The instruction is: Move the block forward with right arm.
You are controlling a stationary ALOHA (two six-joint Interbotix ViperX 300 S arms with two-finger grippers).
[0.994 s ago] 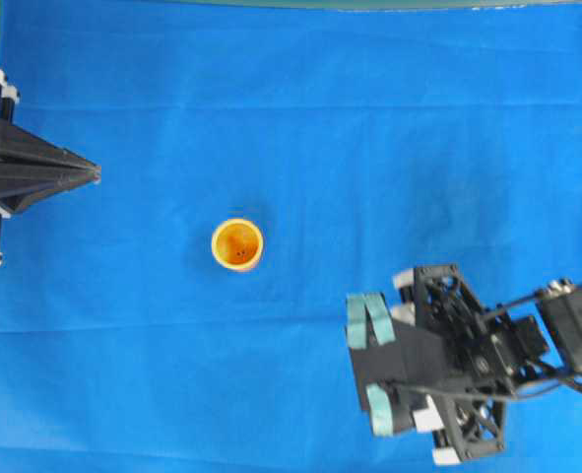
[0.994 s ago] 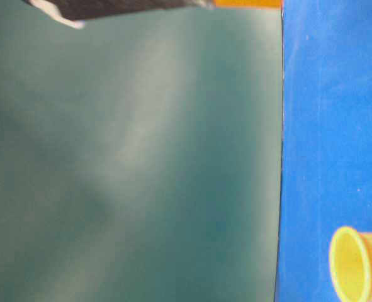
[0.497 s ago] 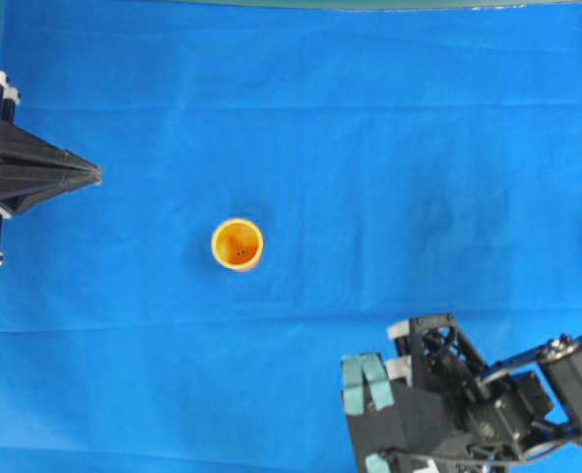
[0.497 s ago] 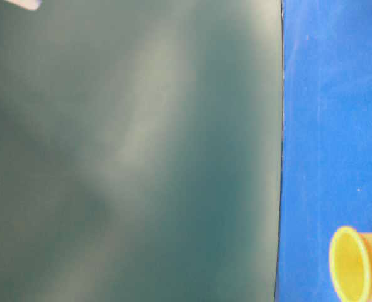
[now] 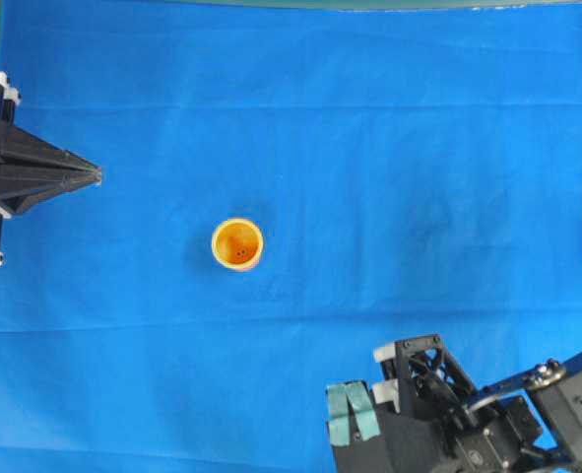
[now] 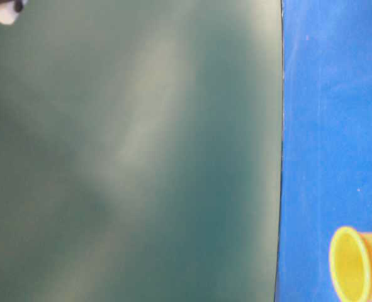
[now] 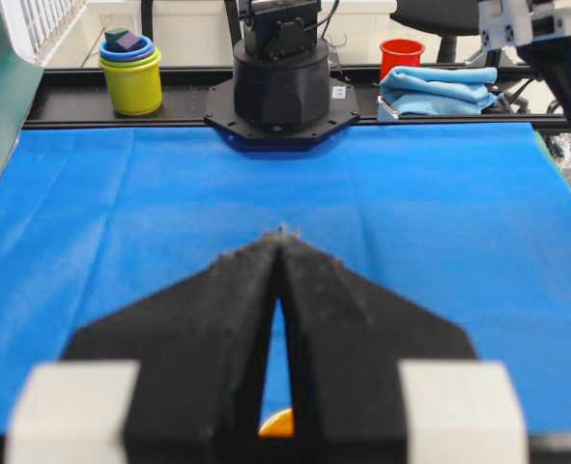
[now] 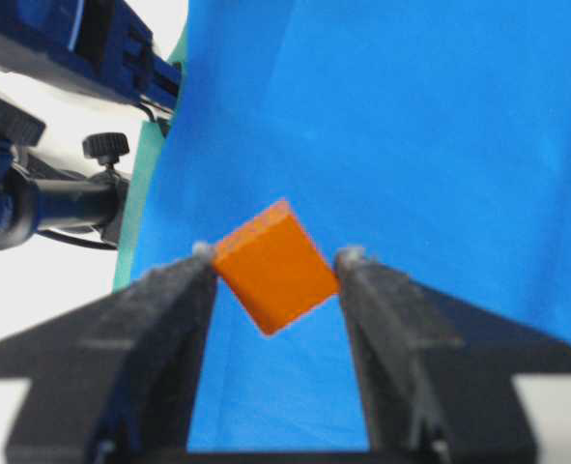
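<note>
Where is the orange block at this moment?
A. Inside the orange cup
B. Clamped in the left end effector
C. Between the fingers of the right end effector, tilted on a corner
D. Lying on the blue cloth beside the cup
C: the right wrist view shows the orange block tilted between the two black fingers of the right end effector, above the blue cloth.

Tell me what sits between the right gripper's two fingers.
In the right wrist view, the orange block sits tilted between the right gripper's fingers, touching both at their tips, with blue cloth behind it.
</note>
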